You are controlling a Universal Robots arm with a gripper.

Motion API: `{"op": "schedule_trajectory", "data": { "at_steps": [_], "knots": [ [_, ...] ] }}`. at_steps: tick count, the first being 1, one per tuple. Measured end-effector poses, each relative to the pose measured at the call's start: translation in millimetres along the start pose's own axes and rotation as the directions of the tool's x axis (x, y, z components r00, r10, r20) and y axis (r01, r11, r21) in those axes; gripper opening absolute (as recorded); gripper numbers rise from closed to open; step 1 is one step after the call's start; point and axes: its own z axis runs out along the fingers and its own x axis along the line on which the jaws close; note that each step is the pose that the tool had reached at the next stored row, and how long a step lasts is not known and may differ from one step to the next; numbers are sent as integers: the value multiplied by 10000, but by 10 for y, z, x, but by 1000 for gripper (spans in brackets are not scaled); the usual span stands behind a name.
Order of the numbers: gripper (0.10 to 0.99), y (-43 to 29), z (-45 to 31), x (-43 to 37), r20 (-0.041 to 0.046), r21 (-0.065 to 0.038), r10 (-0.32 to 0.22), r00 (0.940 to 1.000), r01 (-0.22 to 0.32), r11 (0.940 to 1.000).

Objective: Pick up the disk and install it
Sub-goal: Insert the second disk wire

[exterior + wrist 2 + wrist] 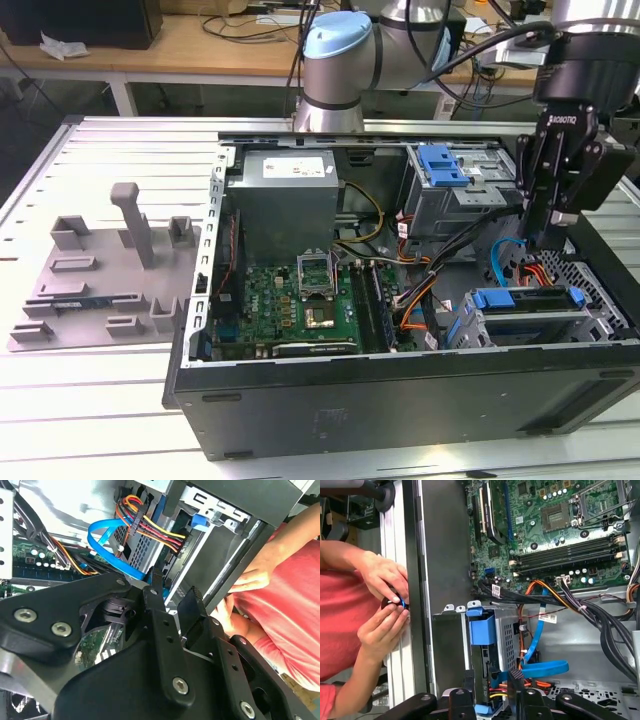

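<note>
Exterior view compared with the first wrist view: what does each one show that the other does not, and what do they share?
Exterior view alone: a grey fixture plate beside the open computer case, and the grey power supply box.
First wrist view alone: a person's hands pinching a small blue object at the case edge.
Both: the green motherboard and the blue cable.

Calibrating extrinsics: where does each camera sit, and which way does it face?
Exterior view: off the arm, looks down into the computer case; hand at the exterior view's right.
First wrist view: on the wrist, past the hand toward the motherboard.
Second wrist view: on the wrist, past the hand toward the blue cable.
Shared: both wrist views show the blue cable and a person's hands.
</note>
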Motion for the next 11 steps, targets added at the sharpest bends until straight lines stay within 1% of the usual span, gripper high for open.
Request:
{"op": "schedule_trajectory", "data": {
  "at_steps": [3,4,6,10,11],
  "knots": [
    [396,46,5,3,18,126,69,10000,-70,9999],
    [396,49,6,3,21,146,80,10000,-81,9999],
    [396,53,6,3,24,170,93,10000,-93,9998],
    [380,62,7,4,24,175,94,10000,-95,9998],
    [306,62,7,4,24,175,93,10000,-94,9998]
  ]
}}
